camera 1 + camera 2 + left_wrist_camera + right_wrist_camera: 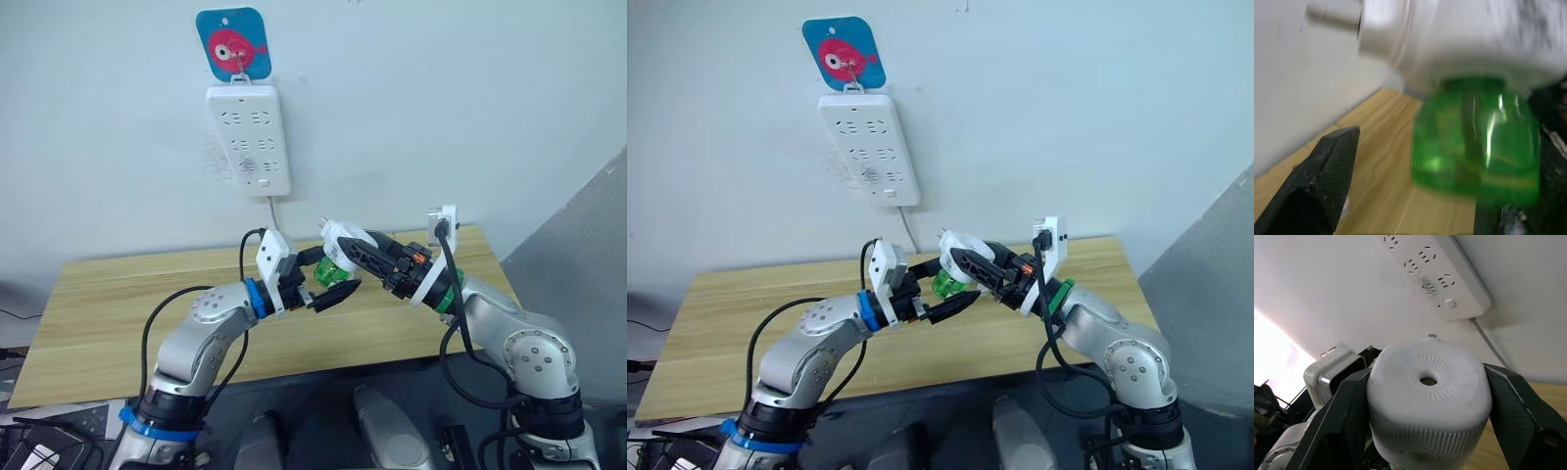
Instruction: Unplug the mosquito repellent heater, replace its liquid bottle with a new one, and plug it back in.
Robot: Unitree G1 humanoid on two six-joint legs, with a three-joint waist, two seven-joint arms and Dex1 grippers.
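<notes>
My right claw [345, 253] is clenched on the mosquito repellent heater [1429, 399], one black finger [1334, 423] pressed to each side of its white ribbed body, with the round face and its centre hole turned toward my wrist camera. The heater is unplugged and held in the air above the wooden tabletop [118, 304], its metal prongs [322, 224] pointing up and back toward the wall. A green liquid bottle [1476, 147] hangs screwed into its underside.

My left claw [331, 284] sits just below the heater with its fingers spread, one on either side of the green bottle; in the left wrist view one finger [1322, 181] stands clearly apart from the bottle, and I cannot tell if the other one touches it.

On the wall behind, well above both claws, hangs the white power strip [249, 140] from a hook on a blue tag with a red fish [233, 44], its cord [273, 210] dropping toward the tabletop.
</notes>
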